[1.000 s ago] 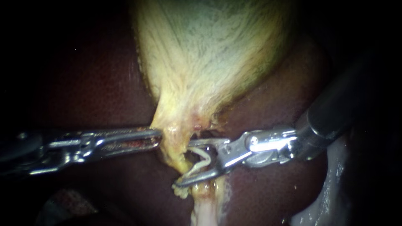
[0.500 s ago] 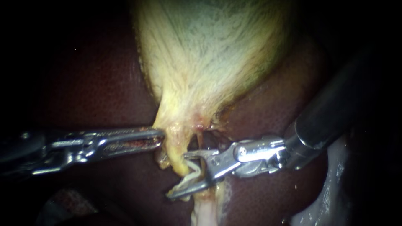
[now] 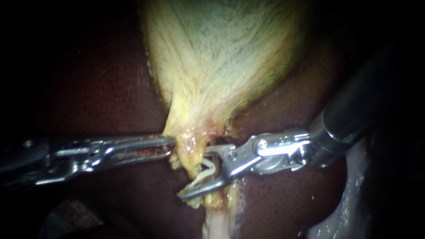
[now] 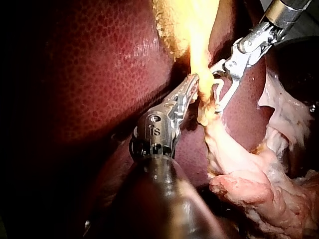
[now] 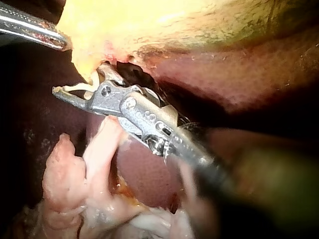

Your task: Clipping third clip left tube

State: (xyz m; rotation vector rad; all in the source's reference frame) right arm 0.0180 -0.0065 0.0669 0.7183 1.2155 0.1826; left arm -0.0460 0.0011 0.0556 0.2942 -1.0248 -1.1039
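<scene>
White V-shaped clip (image 3: 204, 172) sits between right instrument's (image 3: 195, 173) gripping jaws; left instrument's (image 3: 169, 148) jaws pinch fibrous yellow gallbladder (image 3: 221, 66).

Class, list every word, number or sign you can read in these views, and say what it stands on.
Only two letters can be quoted.
Left instrument, by its joint: small stamped marks, "IS".
Right instrument, by its joint: small stamped marks, too blurred to read.
Liver, gallbladder, clip: nothing written.

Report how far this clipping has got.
Done: left instrument grips the gallbladder at its neck; right instrument sits at the tube with a clip in its jaws. In hand: seating the open clip around the tube. Left: squeezing it shut and letting go.
</scene>
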